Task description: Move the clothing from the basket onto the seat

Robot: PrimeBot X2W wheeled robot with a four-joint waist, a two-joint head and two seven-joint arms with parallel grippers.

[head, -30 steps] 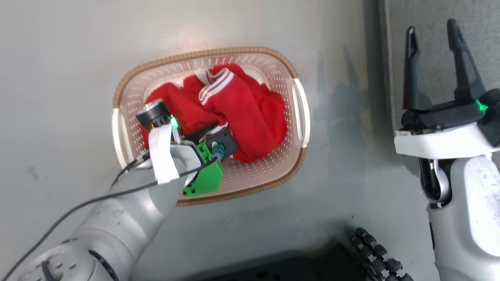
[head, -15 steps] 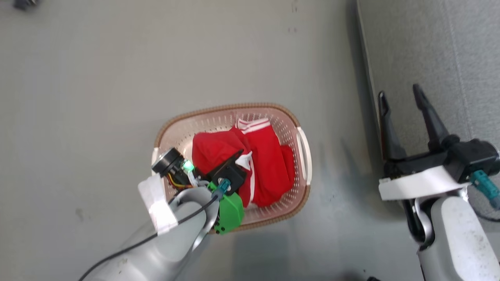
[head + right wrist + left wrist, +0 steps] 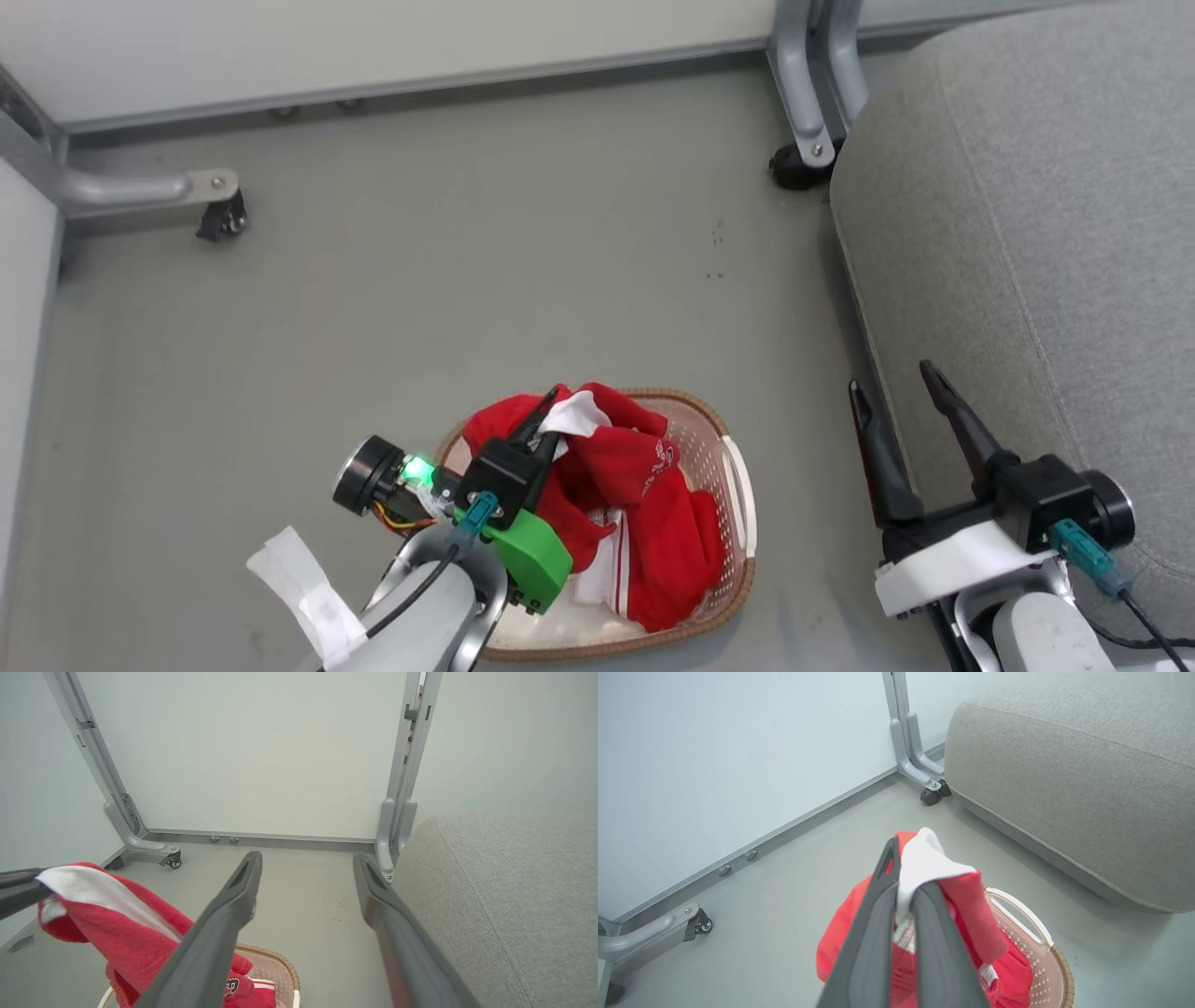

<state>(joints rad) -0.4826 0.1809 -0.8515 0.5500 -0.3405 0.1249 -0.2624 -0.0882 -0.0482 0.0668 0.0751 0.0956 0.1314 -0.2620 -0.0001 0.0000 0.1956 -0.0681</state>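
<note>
My left gripper (image 3: pixel 551 411) is shut on the red clothing (image 3: pixel 644 485), pinching a white panel (image 3: pixel 924 858) of it above the cream basket (image 3: pixel 738 485). The lifted garment drapes down from the fingers into the basket, where more red cloth with white stripes (image 3: pixel 607 569) lies. In the left wrist view the cloth (image 3: pixel 971 900) is squeezed between both fingers (image 3: pixel 878 933). My right gripper (image 3: pixel 901 411) stands open and empty to the basket's right, beside the edge of the grey seat (image 3: pixel 1046 233). The right wrist view has the hanging garment (image 3: pixel 121 924) at its left and the seat (image 3: pixel 504 896) at its right.
Grey floor (image 3: pixel 467 280) stretches beyond the basket. A white wall panel on a grey metal frame runs along the back, with a castor foot (image 3: pixel 219 215) at the left and another frame foot (image 3: pixel 803 159) by the seat's far corner.
The head camera has risen and tilted, bringing the wall and seat into view. My left gripper has lifted part of the red clothing up out of the basket.
</note>
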